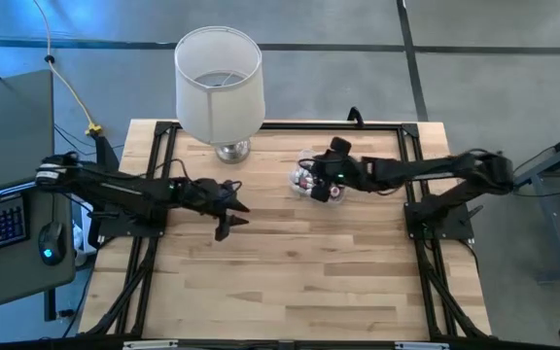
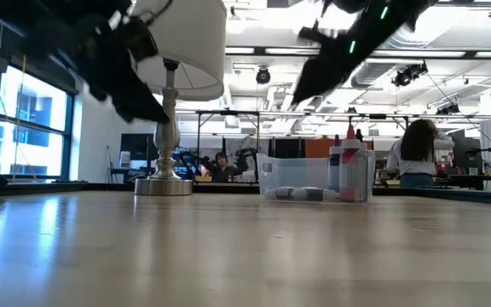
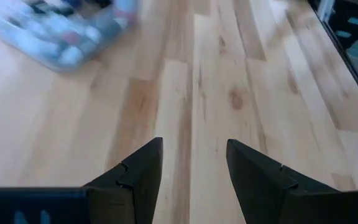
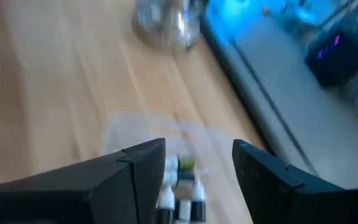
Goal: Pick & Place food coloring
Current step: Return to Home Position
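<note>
The food coloring bottles (image 2: pixel 301 194) lay inside the clear tub (image 2: pixel 271 175), which sat on the table (image 1: pixel 290 282) just beside the lamp (image 1: pixel 219 83); the right gripper (image 4: pixel 197 144) hung over that tub, its 2 fingers part open and holding nothing; the left gripper (image 3: pixel 193 143) hovered above bare wood, near the tub but apart from it, its 2 fingers likewise part open and empty; a person (image 2: pixel 416 147) stood in the room beyond.
</note>
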{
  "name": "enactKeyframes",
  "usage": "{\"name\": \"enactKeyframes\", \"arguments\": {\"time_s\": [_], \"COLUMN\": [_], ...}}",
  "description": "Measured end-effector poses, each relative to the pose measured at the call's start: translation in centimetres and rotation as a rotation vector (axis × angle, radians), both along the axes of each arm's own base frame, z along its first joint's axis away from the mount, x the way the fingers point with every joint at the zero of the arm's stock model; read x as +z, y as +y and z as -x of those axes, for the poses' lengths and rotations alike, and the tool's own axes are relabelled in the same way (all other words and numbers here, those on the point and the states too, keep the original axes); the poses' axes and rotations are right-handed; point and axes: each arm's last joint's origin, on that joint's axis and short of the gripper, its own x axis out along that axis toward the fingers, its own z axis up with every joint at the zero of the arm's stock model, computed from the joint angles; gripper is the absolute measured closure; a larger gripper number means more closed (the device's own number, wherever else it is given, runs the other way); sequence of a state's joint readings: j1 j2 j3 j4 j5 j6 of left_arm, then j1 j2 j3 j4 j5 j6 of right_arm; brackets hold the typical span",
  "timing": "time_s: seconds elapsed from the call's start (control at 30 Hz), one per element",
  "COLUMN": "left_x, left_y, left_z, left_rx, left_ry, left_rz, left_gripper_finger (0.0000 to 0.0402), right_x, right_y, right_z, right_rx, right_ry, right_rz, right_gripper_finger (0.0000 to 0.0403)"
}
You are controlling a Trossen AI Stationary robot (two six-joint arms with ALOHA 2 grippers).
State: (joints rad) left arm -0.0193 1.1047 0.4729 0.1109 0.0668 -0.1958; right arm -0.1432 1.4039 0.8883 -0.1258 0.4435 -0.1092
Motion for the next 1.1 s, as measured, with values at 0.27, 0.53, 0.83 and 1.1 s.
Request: {"name": "enactKeyframes", "arguments": {"time_s": [0.27,0.53,0.83,1.1], "left_x": [6.2,7.4,3.3,-0.9], "left_y": [0.6,0.5,0.6,0.4], "left_z": [7.1,14.9,14.7,12.0], "left_rx": [0.136,0.038,0.066,0.027], "left_ry": [-0.126,-0.336,-0.451,-0.592], "left_rz": [-0.106,-0.139,-0.16,-0.144], "left_gripper_finger": [0.0224,0.0224,0.0224,0.0224], "right_x": [8.3,6.0,-1.0,-5.1], "right_y": [3.9,5.1,5.1,5.1], "right_z": [7.6,14.3,17.1,18.1], "right_rx": [0.172,0.342,0.401,0.403], "right_ry": [-0.191,-0.417,-0.719,-0.788], "right_rz": [-0.072,-0.112,-0.043,-0.051], "right_gripper_finger": [0.024,0.0259,0.0256,0.026]}}
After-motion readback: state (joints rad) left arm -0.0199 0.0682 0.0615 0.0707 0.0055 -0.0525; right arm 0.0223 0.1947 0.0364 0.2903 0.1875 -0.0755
